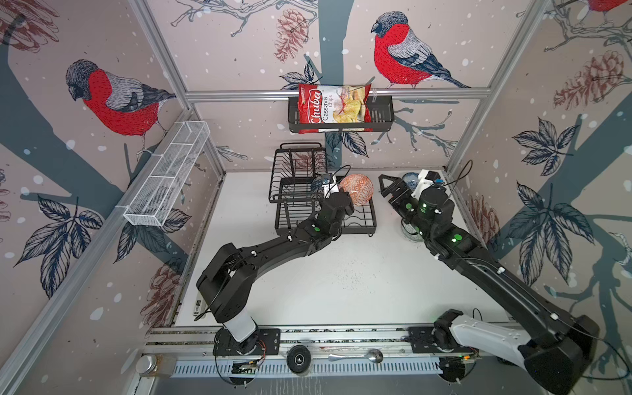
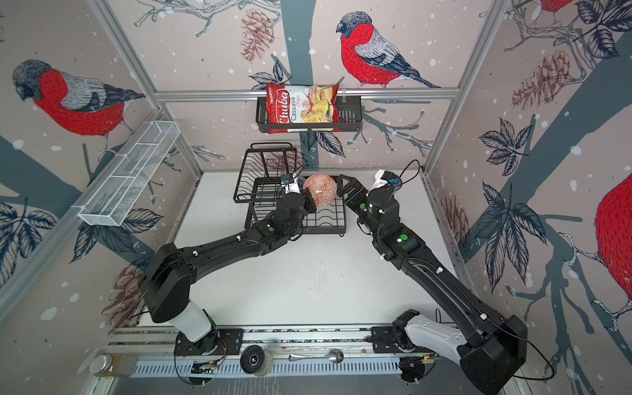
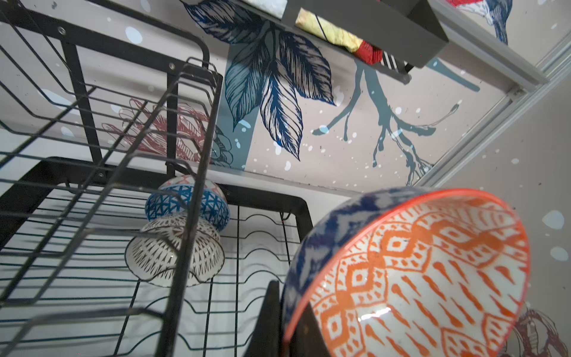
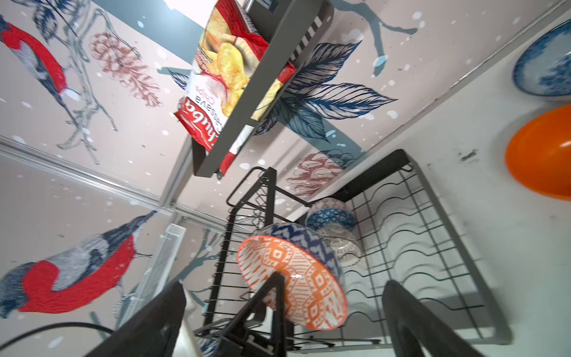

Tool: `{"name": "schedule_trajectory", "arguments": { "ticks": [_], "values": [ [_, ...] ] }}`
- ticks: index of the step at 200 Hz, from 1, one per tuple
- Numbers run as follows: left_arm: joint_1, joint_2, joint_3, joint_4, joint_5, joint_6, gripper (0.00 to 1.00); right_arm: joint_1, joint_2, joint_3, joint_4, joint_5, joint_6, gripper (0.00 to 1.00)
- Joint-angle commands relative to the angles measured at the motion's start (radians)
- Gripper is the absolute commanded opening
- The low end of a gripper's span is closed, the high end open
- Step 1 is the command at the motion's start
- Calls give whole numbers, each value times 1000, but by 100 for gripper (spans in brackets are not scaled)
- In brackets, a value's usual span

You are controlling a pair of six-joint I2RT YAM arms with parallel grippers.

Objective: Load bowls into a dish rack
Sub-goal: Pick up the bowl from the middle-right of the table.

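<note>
**Stage of loading: 2 bowls racked, 1 in transit, 3 outstanding.**

- The dish rack (image 1: pixel 359 224) stands at the back of the white table (image 1: pixel 342 280).
- On its wavy-wire base, under the raised upper basket, lie the blue triangle bowl (image 3: pixel 188 204) and the white lattice bowl (image 3: pixel 173 250). They touch each other. These 2 count as loaded.
- The left gripper (image 2: pixel 310 201) is clamped on the rim of the red-orange bowl (image 3: pixel 417 278), 1 finger inside and 1 outside. The bowl is tilted on edge, in the air above the free slots of the base, with its opening turned towards the right arm. It does not yet appear to rest on the wires, so this placement is judged to be under way rather than complete.
- The right gripper (image 1: pixel 390 189) hangs just beside the rack's right side with its jaws wide apart and nothing between them.
- 3 bowls lie outside the rack, on the table to its right:
  - the plain orange bowl (image 4: pixel 543 154);
  - the blue-flowered bowl (image 4: pixel 547 61), near the back corner;
  - a greyish bowl (image 1: pixel 409 232), mostly hidden beneath the right arm, its pattern too covered to read.
- The upper basket shows no bowl in it.
- By this count the task is roughly 1/3 done, nearing 1/2 once the held bowl is seated. The 3 table bowls lie nearer the empty right arm.
</note>
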State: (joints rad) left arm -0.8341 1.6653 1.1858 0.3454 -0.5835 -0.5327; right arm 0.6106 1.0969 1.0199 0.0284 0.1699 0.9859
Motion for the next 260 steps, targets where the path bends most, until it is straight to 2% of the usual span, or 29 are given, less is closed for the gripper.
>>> {"name": "schedule_trajectory", "arguments": {
  "ticks": [1,27,53,89,118,142,183,260],
  "values": [
    [-6,21,6,197,-92,51,0,3,13,28,86,-54,87,100],
    [-25,60,8,328,-142,138,0,6,38,38,152,-75,160,99],
    [-51,98,4,464,-185,264,0,-2,79,47,214,-124,228,89],
    [-69,122,-24,596,-190,364,0,-11,115,57,255,-139,275,88],
    [-86,135,-44,693,-195,439,0,-39,151,40,341,-209,380,84],
    [-94,144,-62,755,-197,459,0,-43,201,32,413,-240,457,79],
    [-104,151,-68,791,-207,493,0,-41,226,55,418,-228,478,75],
    [-133,157,-95,900,-232,576,0,-44,237,35,446,-186,543,57]
  ]
}}
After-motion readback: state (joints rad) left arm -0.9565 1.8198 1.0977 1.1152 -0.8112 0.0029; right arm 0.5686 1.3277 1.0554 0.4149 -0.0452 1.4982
